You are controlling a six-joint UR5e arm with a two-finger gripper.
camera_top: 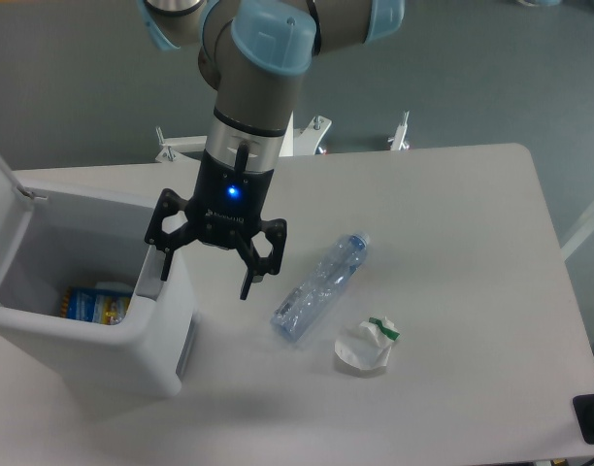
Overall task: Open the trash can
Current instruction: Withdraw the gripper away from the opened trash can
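Camera, fixed view from above.

Item: trash can (pixel 132 340), white, boxy, at the bench's (pixel 452 223) left edge. Lid (pixel 4 218) stands raised at the far left, mouth exposed; blue and yellow packaging (pixel 93 305) visible inside. Judged: the opening step looks done.

Item: tool (pixel 208 277), black, two fingers spread wide, holding nothing, blue light lit. It hangs over the can's right rim, one finger beside the rim edge; contact cannot be told. Likely placed there because the rim side carries the release.

Item: crushed clear plastic bottle (pixel 319 287), lying right of the tool, apart from it.

Item: crumpled white wrapper with green mark (pixel 365 347), just beside the bottle's lower end.
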